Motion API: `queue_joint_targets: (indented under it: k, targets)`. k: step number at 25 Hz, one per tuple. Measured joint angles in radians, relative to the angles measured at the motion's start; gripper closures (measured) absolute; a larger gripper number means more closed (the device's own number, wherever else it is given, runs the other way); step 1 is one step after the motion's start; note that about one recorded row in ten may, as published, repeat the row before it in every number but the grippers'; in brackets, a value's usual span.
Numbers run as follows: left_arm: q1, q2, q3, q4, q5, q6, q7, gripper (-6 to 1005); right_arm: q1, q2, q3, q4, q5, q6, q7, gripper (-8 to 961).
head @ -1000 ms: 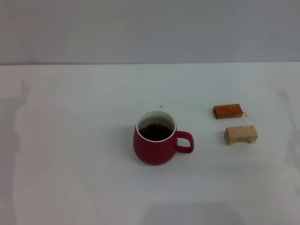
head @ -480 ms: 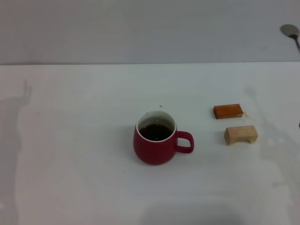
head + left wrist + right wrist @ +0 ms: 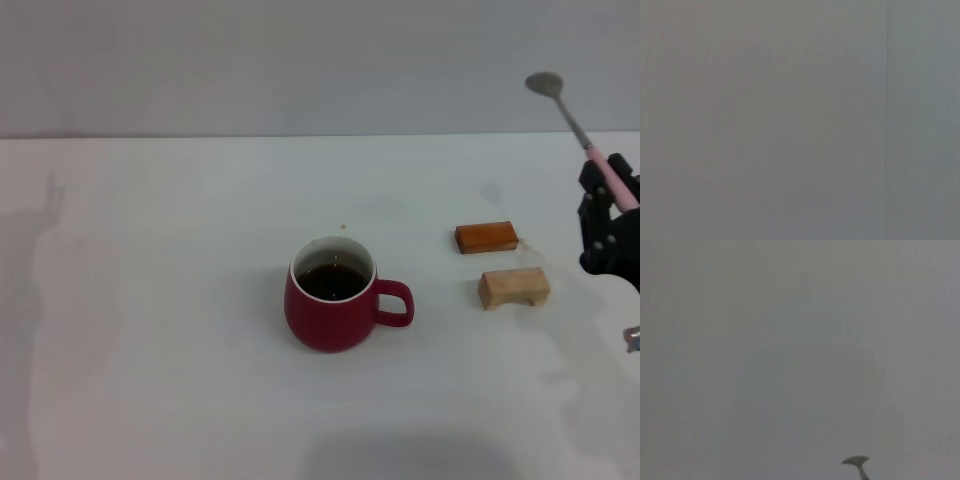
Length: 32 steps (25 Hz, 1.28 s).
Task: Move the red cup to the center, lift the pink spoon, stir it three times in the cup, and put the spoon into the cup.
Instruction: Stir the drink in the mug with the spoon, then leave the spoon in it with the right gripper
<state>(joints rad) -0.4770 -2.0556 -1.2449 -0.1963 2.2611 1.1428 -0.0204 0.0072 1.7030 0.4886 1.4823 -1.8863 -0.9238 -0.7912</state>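
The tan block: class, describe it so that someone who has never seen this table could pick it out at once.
Start at the red cup in the middle of the white table and follow its handle toward the robot's right. Two small blocks lie there; the tan block is the one nearer the robot. It is pale and notched underneath, unlike the flat orange block behind it.

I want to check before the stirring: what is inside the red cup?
The red cup holds dark liquid below its white inner wall. Nothing else shows inside. The pink spoon is in the right gripper, away from the cup. The liquid hides the cup's bottom.
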Motion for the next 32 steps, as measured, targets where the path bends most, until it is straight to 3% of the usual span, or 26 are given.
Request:
queue_joint_targets:
  k: [5, 7, 18, 23, 25, 26, 27, 28, 29, 30, 31, 32]
  targets:
    - [0.002, 0.0, -0.001, 0.002, 0.0, 0.0, 0.0, 183, -0.068, 0.035, 0.118, 0.092, -0.006, 0.177, -0.1, 797]
    - [0.004, 0.0, -0.001, 0.003, 0.0, 0.0, -0.001, 183, -0.107, 0.064, 0.184, 0.137, -0.013, 0.275, -0.146, 797]
    - [0.009, -0.001, 0.004, 0.001, 0.0, 0.0, -0.003, 182, -0.184, 0.133, 0.348, 0.247, -0.059, 0.565, -0.168, 795]
    - [0.008, -0.001, 0.0, 0.002, 0.0, -0.005, -0.003, 181, -0.206, 0.177, 0.441, 0.291, -0.074, 0.726, -0.17, 795]
    - [0.008, 0.0, 0.0, 0.002, 0.0, -0.006, -0.003, 182, -0.222, 0.204, 0.477, 0.31, -0.109, 0.775, -0.17, 796]
    - [0.009, 0.0, -0.001, 0.003, -0.001, -0.008, -0.003, 182, -0.24, 0.237, 0.515, 0.331, -0.144, 0.834, -0.17, 796]
    - [0.009, 0.0, -0.001, 0.003, -0.001, -0.008, -0.003, 183, -0.24, 0.237, 0.515, 0.331, -0.144, 0.834, -0.17, 796]
    - [0.009, 0.0, -0.001, 0.003, -0.001, -0.01, -0.003, 183, -0.249, 0.259, 0.544, 0.344, -0.163, 0.877, -0.17, 796]
    - [0.008, 0.0, -0.001, 0.003, -0.001, -0.013, -0.003, 183, -0.263, 0.301, 0.595, 0.372, -0.201, 0.964, -0.171, 796]
    - [0.008, 0.0, -0.001, 0.003, -0.001, -0.013, -0.003, 182, -0.269, 0.321, 0.613, 0.385, -0.219, 0.996, -0.171, 797]
    - [0.008, 0.0, -0.001, 0.003, -0.001, -0.014, -0.003, 182, -0.269, 0.321, 0.613, 0.385, -0.219, 0.996, -0.171, 797]
    - [0.006, 0.0, -0.001, 0.003, -0.001, -0.015, -0.003, 182, -0.275, 0.341, 0.629, 0.397, -0.242, 1.028, -0.171, 797]
